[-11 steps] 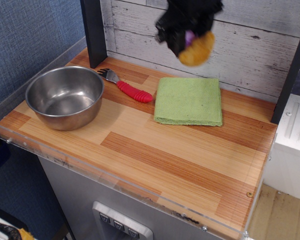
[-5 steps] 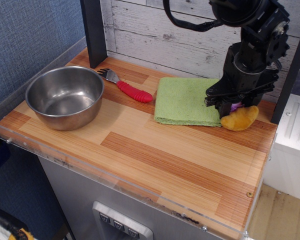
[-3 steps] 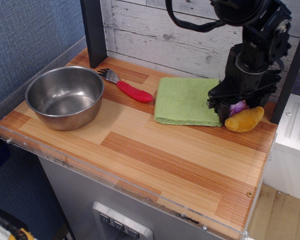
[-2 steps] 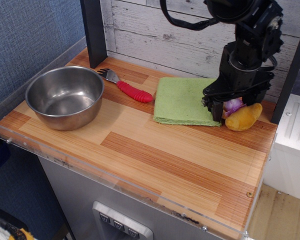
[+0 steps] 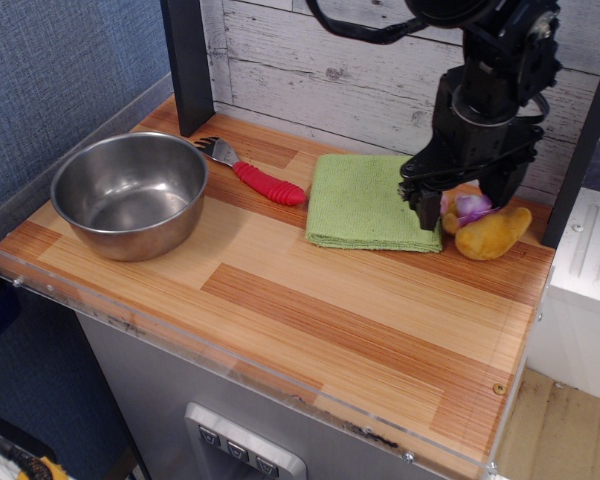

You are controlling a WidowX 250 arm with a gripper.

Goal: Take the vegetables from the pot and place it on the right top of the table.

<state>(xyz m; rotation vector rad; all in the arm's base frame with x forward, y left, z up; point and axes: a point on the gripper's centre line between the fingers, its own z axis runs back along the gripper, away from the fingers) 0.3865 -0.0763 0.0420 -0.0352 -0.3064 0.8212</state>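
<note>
The vegetables point(image 5: 488, 228), a mustard-yellow piece with pale purple and pink bits, lie on the table point(image 5: 310, 310) at its far right, just right of the green cloth. My gripper point(image 5: 462, 208) stands open directly over them, one finger over the cloth's right edge and the other behind the toy, not holding them. The pot point(image 5: 130, 193), a shiny steel bowl, sits empty at the table's left.
A green folded cloth point(image 5: 368, 201) lies at the middle back. A red-handled fork point(image 5: 250, 173) lies between the pot and the cloth. A black post point(image 5: 187, 62) stands at the back left. A clear acrylic edge point(image 5: 230, 365) runs along the front.
The gripper carried the vegetables down from high at the back to the table's far right, set them down, opened and moved slightly to the left.
</note>
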